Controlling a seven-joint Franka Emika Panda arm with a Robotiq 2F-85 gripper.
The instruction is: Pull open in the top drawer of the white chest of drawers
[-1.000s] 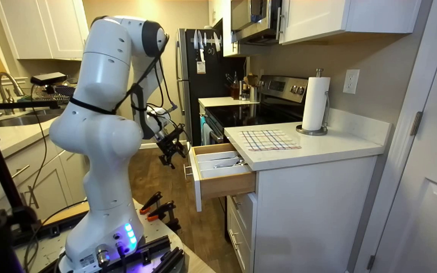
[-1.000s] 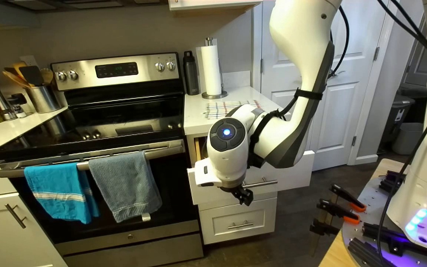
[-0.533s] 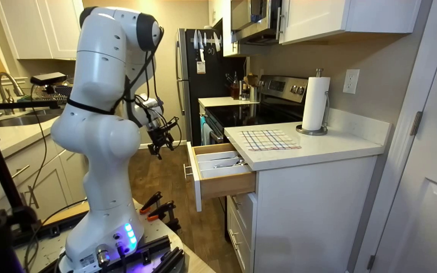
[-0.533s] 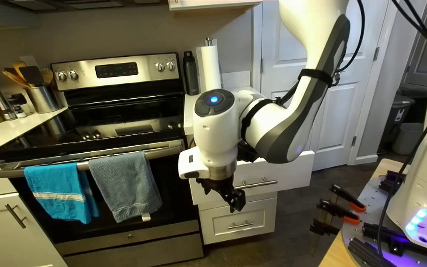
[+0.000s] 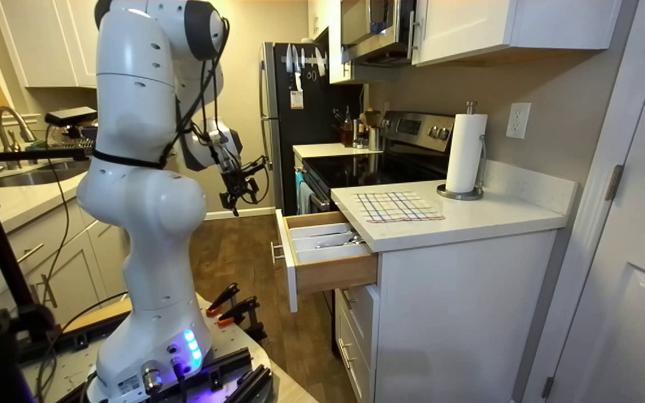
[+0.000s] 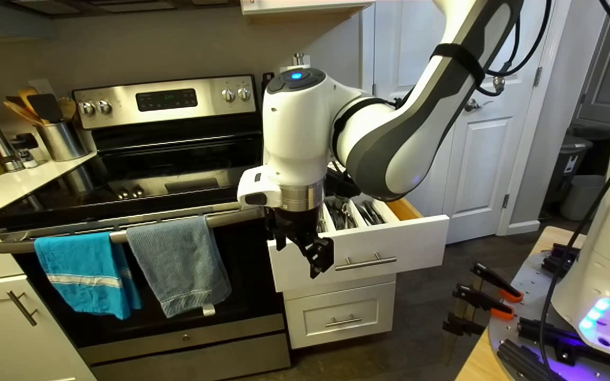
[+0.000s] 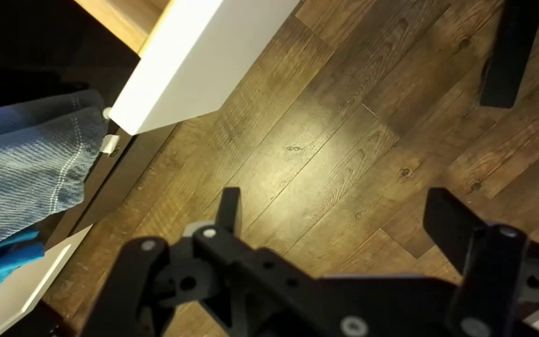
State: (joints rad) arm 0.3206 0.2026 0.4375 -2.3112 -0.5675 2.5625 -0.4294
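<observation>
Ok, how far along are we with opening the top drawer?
Done: the top drawer juts out from the white cabinet, cutlery showing inside. In hand: nothing; the gripper is open above the floor, clear of the drawer handle. Left: probably nothing, as the drawer stands open; whether fully out, I can't tell.

One shallow white top drawer [image 6: 384, 243]; four round silver stove knobs [image 6: 228, 95]; two hanging fabric towels [image 6: 178, 264], turquoise and grey-blue; two orange-and-black clamps [image 6: 480, 300]; one white paper roll [image 5: 465, 154]; one checked white cloth [image 5: 396, 207]
</observation>
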